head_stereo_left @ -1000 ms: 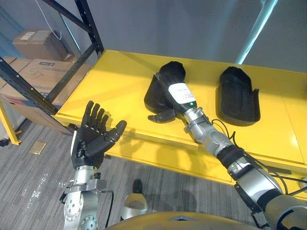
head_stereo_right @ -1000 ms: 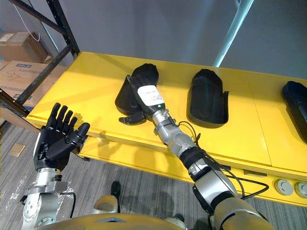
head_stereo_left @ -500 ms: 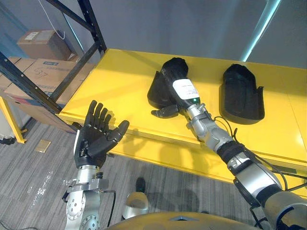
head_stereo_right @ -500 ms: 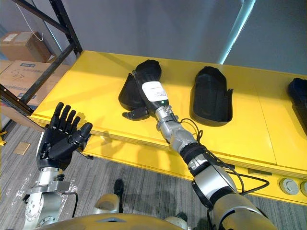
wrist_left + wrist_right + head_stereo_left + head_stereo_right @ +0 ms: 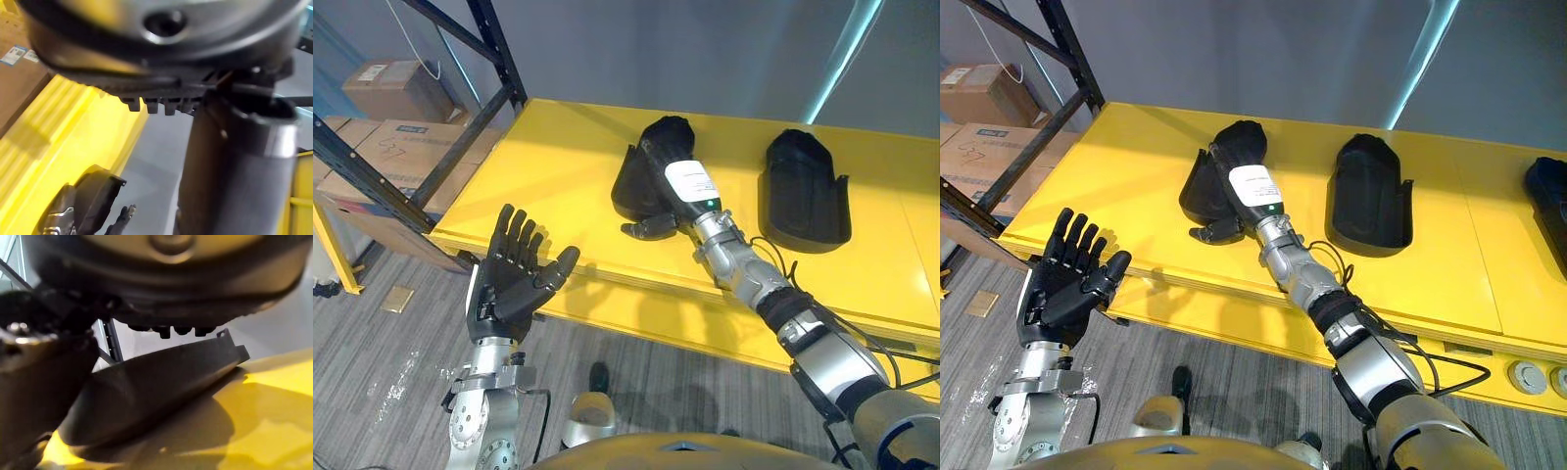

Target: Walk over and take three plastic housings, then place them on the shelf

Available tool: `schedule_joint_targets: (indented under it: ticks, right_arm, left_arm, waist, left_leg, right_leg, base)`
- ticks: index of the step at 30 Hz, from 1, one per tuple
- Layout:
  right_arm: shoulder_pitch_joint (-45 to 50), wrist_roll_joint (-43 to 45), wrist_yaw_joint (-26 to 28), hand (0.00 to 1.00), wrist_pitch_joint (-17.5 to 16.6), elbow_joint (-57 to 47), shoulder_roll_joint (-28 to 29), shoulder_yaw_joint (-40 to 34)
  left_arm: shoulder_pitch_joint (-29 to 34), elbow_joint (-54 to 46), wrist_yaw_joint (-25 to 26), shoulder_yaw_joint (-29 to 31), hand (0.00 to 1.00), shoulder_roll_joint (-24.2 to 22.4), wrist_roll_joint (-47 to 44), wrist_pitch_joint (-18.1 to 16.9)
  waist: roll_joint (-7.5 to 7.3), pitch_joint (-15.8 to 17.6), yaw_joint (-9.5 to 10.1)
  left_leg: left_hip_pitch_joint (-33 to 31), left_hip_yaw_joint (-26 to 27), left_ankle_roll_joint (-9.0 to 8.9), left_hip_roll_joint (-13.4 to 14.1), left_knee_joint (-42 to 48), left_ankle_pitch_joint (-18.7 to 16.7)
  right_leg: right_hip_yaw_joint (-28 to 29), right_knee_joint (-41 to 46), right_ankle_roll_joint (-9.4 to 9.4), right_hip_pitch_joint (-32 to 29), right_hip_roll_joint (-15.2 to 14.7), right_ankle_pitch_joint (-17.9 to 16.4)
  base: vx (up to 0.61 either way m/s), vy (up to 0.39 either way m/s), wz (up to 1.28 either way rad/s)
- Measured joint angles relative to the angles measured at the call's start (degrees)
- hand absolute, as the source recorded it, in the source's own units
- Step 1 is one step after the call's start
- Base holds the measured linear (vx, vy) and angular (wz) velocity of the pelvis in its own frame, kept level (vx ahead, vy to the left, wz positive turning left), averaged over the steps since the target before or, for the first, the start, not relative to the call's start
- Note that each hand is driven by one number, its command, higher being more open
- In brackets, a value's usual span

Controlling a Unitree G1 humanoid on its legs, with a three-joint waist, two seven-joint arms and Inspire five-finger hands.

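Observation:
Three black plastic housings lie on the yellow shelf (image 5: 548, 176). The left housing (image 5: 628, 191) stands tilted on its side. My right hand (image 5: 649, 228) lies over it, with the thumb against the near wall and the fingers across the top. Seen from the right wrist, this housing (image 5: 161, 387) rises at a slant above its shadow. The second housing (image 5: 803, 191) rests open side up, a hand's width to the right. The third housing (image 5: 1549, 201) sits at the far right edge. My left hand (image 5: 509, 284) is raised before the shelf's front edge, palm up, fingers spread and holding nothing.
Black rack uprights and braces (image 5: 499, 49) frame the shelf's left end. Cardboard boxes (image 5: 391, 88) are stacked on the floor behind them. Bare yellow shelf lies left of the held housing and between the second and third housings.
The whole picture has shifted slightly, so the camera moved. Both hands and the housings keep their places.

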Motion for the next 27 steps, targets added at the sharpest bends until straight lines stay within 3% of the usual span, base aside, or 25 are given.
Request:
schedule_joint_targets:
  ticks: [4, 7, 9, 12, 15, 17, 19, 23, 24, 25, 27]
  right_arm:
    - [7.0, 1.9, 3.3, 1.00, -2.4, -13.1, -2.7, -1.8]
    - [14.1, 4.9, 6.3, 1.00, -6.4, -24.1, -5.3, -4.1]
    - [19.4, 4.9, 5.7, 1.00, -12.2, -31.5, -7.0, -8.0]
    - [24.3, 4.5, 2.2, 1.00, -17.4, -41.0, -7.1, -13.8]
    - [26.8, 4.8, -1.0, 1.00, -19.9, -47.0, -6.3, -19.0]
    - [28.9, 7.1, -3.2, 1.00, -19.6, -49.2, -5.6, -22.2]
    - [32.9, 11.6, -3.4, 1.00, -16.9, -49.4, -3.1, -25.2]
    - [41.0, 23.5, -3.0, 1.00, -10.9, -49.4, 4.1, -32.2]
    - [44.3, 29.4, -3.0, 1.00, -8.8, -49.4, 7.0, -35.7]
    - [45.1, 30.3, -3.0, 1.00, -8.4, -49.4, 7.6, -36.5]
    - [50.3, 38.3, -3.0, 1.00, -6.7, -49.4, 10.7, -41.7]
  left_arm:
    - [-0.1, 0.0, 0.0, 0.8, 1.00, 0.1, 0.0, 0.0]
    - [-0.1, 0.0, 0.1, 2.3, 1.00, 0.2, 0.0, 0.0]
    - [-0.5, 0.0, 0.1, 3.0, 1.00, 0.6, 0.0, -0.2]
    - [-1.5, 0.0, -1.1, 3.4, 1.00, 2.0, -0.2, -0.2]
    - [-2.0, 0.0, -6.6, 3.5, 1.00, 2.7, -2.5, -0.3]
    - [-2.1, -0.3, -12.1, 1.6, 1.00, 4.5, -4.5, -0.3]
    - [-3.1, -1.7, -16.4, -0.8, 1.00, 6.1, -5.2, -0.3]
    - [-4.8, -5.6, -20.3, -2.9, 1.00, 6.2, -10.4, -0.3]
    - [-5.5, -5.9, -21.1, -3.6, 1.00, 6.2, -11.4, -0.5]
    - [-5.7, -5.9, -21.1, -3.9, 1.00, 6.1, -11.4, -0.5]
    - [-6.2, -5.9, -20.6, -5.4, 1.00, 5.8, -11.3, -1.2]
  waist:
    - [-0.41, 0.1, -0.46]
    - [-0.67, 0.1, -1.54]
    - [-0.89, 0.1, -2.54]
    - [-1.63, -0.4, -3.91]
    - [-2.35, -0.9, -5.04]
    - [-2.56, -2.3, -5.85]
    - [-2.62, -3.4, -6.92]
    - [-2.54, -3.7, -9.52]
    - [-2.32, -3.9, -11.12]
    - [-2.21, -3.9, -11.42]
    - [-1.43, -4.4, -13.89]
  left_leg:
    - [0.4, 1.5, -0.21, 0.2, 0.0, -0.2]
    - [1.2, 2.9, -0.55, 0.7, 0.0, -0.4]
    - [2.0, 4.3, -0.85, 1.0, 0.0, -0.7]
    - [2.4, 5.5, -1.00, 1.6, 0.0, -1.1]
    - [3.0, 6.9, -1.30, 2.0, -0.2, -1.6]
    - [3.4, 8.3, -1.46, 2.1, -0.2, -2.1]
    - [4.3, 10.5, -1.69, 2.2, -0.1, -2.4]
    - [6.1, 16.0, -2.26, 2.7, 0.0, -2.9]
    - [7.3, 18.8, -2.58, 3.0, 0.1, -3.2]
    - [7.6, 19.4, -2.69, 3.1, 0.1, -3.4]
    - [9.9, 24.5, -3.53, 3.8, 0.1, -4.5]
  right_leg:
    - [1.4, -0.1, 0.39, -0.7, 0.1, 0.3]
    - [2.8, -0.1, 0.42, -0.7, 0.3, 0.4]
    - [4.0, -0.2, 0.41, -0.7, 0.5, 0.4]
    - [5.0, -1.2, 0.25, -0.9, 1.2, 0.6]
    - [6.1, -2.0, -0.01, -1.2, 1.7, 0.7]
    - [7.5, -2.2, -0.11, -2.0, 1.7, 0.7]
    - [9.5, -2.2, -0.04, -2.7, 1.8, 1.0]
    - [14.8, -1.9, -0.33, -4.8, 2.3, 2.0]
    - [17.1, -1.9, -0.47, -5.5, 2.7, 2.2]
    - [17.7, -1.9, -0.50, -5.8, 2.9, 2.2]
    - [22.5, -2.0, -0.92, -7.3, 4.2, 2.6]
  base:
    - [0.01, -0.001, -0.19]
    - [0.03, -0.013, -0.23]
    - [0.01, -0.008, -0.24]
    - [0.00, -0.008, -0.22]
    - [0.00, -0.010, -0.25]
    - [0.03, 0.015, -0.36]
    - [0.06, 0.023, -0.43]
    - [0.06, 0.019, -0.71]
    - [0.02, 0.010, -0.67]
    - [0.02, 0.009, -0.91]
    - [0.02, 0.005, -1.01]
